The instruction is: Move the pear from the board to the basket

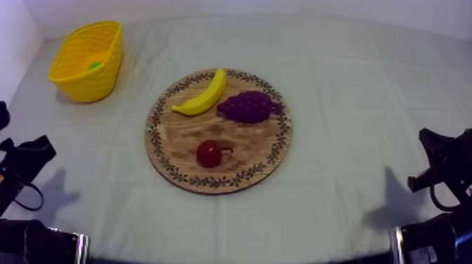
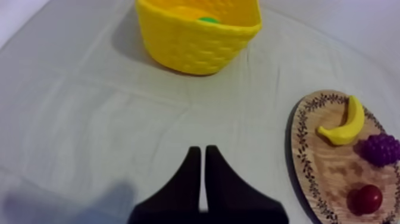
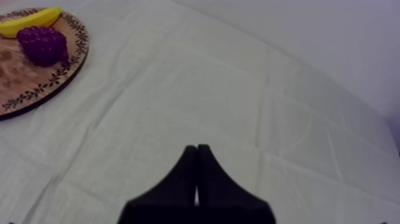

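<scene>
Green peeks out of the yellow basket (image 1: 91, 81) at the far left corner of the desk (image 1: 351, 84). It looks like the pear (image 1: 95, 65), so it is inside. The wooden board (image 1: 179, 137) in the middle carries the banana (image 1: 204, 95), grapes (image 1: 249, 107) and small red fruit (image 1: 208, 153). The left claw (image 2: 202, 150) and right claw (image 3: 195, 149) are clenched on nothing over the sides of the desk, likely because the job is done.

A wide table (image 1: 351, 77) under a creased grey-white cloth (image 1: 337, 175) runs back to a plain white wall (image 1: 246, 5) along its far edge and a second pale wall (image 1: 12, 31) at its far left, in soft, even light, with faint grey shadows (image 1: 56, 189) on the cloth near the front corners.
</scene>
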